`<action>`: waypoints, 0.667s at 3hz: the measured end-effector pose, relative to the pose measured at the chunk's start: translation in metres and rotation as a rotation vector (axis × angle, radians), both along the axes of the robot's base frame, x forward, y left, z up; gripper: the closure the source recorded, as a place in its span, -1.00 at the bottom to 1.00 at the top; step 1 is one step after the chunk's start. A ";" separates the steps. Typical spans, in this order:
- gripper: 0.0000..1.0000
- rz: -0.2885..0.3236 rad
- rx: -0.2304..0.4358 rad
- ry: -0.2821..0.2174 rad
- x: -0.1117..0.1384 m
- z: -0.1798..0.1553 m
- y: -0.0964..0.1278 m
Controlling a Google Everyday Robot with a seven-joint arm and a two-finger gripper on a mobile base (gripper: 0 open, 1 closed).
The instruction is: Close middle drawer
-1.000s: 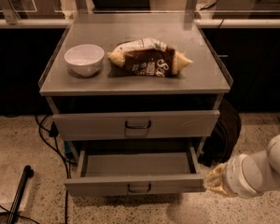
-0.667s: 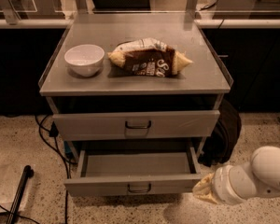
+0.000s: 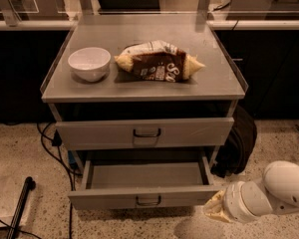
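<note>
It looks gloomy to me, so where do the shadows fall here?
Camera view: warm, dim light; the grey metal cabinet top shades the recess beneath it; the gripper, low right by the open grey middle drawer, darkens the speckled floor below.

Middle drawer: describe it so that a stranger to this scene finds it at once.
Find the grey cabinet carrying a white bowl and a snack bag. Below its taller, shut drawer, the middle drawer is the one pulled out, with a smaller loop handle; the gripper sits beside its right front corner.
</note>
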State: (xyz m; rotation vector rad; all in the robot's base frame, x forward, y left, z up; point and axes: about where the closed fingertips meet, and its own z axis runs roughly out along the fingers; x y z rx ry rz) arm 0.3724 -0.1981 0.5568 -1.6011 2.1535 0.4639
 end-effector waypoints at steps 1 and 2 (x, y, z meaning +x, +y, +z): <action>1.00 -0.005 0.015 -0.015 -0.002 -0.028 0.001; 1.00 -0.003 0.052 -0.043 0.000 -0.069 0.011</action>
